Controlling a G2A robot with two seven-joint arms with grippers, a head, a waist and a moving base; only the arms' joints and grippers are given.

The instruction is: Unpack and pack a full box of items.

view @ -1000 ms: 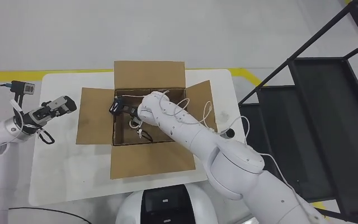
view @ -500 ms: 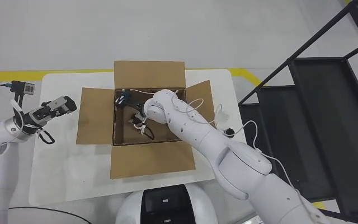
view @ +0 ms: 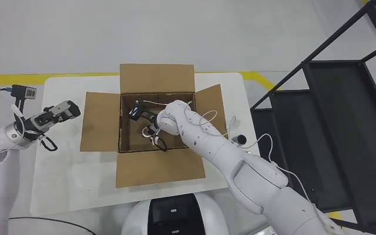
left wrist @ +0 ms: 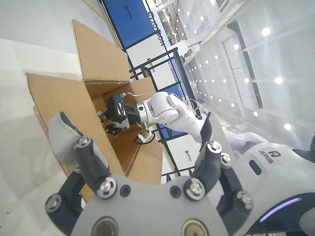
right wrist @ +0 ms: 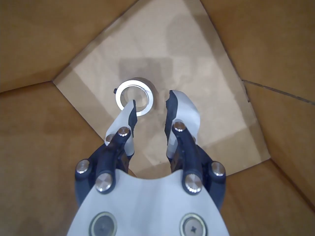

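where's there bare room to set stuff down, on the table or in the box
Widest bare patch: the near-left part of the table, left of the near flap of the box. The far-left corner, past the left gripper, is bare too. Inside the box, the floor is bare around the metal ring, but the right gripper crowds it.

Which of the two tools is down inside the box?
The right tool: it is inside the cardboard box, open, by a metal ring. The left tool hangs outside, over the table.
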